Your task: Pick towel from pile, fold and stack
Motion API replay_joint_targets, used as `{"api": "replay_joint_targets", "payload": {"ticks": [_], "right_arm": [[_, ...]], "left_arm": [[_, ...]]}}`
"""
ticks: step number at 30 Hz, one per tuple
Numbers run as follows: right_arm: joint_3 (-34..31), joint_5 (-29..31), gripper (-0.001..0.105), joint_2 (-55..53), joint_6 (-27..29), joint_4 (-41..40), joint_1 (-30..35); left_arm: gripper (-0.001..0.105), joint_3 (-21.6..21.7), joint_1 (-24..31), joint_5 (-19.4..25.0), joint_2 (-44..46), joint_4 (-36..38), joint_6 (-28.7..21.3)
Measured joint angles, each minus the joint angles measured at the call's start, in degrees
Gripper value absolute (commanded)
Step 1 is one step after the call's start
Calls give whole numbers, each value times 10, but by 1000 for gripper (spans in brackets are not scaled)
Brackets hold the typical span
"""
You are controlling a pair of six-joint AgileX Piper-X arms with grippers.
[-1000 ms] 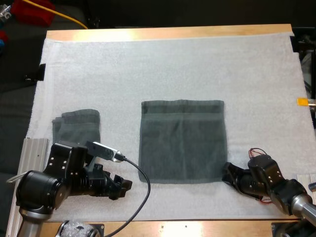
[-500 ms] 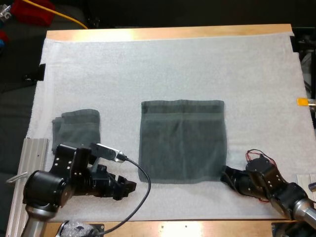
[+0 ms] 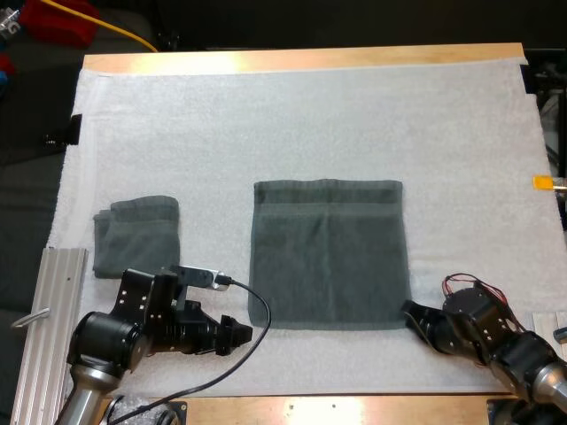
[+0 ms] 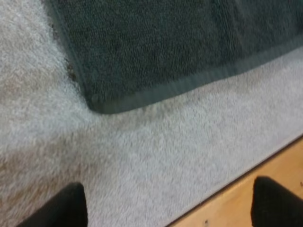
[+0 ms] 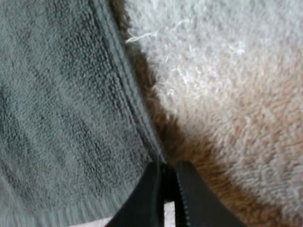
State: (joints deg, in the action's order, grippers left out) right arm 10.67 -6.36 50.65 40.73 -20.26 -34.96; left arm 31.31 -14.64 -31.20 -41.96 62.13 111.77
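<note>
Flat towel (image 3: 328,257) lies spread mid-mat, a dark grey-green terry, one hem along the far side. The folded towel (image 3: 137,235) sits well apart to its left on the white mat (image 3: 292,115).

Handling, as a judgement: it is light, limp and non-fragile. It has no stiffness, so it will drape and sag from any single hold. Terry on the fuzzy mat probably drags rather than slides. The best holds are the two near corners, pinched on the stitched hem, where the cloth is thickest and least likely to slip out.

Left end effector (image 3: 241,335) is well above the mat just beside the near-left corner. Its fingers (image 4: 71,205) stand wide apart and hold nothing, with the corner ahead of them and not yet between them.

Right end effector (image 3: 409,312) is at the right edge, close to the near-right corner. Its fingers (image 5: 189,198) are drawn almost together with the hem running in between, which reads as a pinch on the flat towel. The cloth is not lifted.

Versus 1.0 s ago:
- The left arm has moved toward the near-left corner and closer to the counter (image 3: 301,59) front, leaving the folded towel almost fully uncovered.
- The right end effector has barely shifted.
- Neither towel has moved.
</note>
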Motion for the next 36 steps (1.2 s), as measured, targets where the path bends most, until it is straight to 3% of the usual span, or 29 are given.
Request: {"api": "replay_joint_targets", "payload": {"ticks": [8, 16, 21, 36], "right_arm": [[0, 32, 0, -34, 0, -25, 0], [18, 69, 0, -50, 9, -75, 0], [23, 71, 0, -50, 13, -78, 0], [23, 71, 0, -50, 13, -82, 0]], "left_arm": [[69, -13, 0, -15, -10, -50, 19], [69, -13, 0, -33, -83, -66, 19], [69, -13, 0, -67, -131, -96, 19], [69, -13, 0, -78, -255, -167, 19]]}}
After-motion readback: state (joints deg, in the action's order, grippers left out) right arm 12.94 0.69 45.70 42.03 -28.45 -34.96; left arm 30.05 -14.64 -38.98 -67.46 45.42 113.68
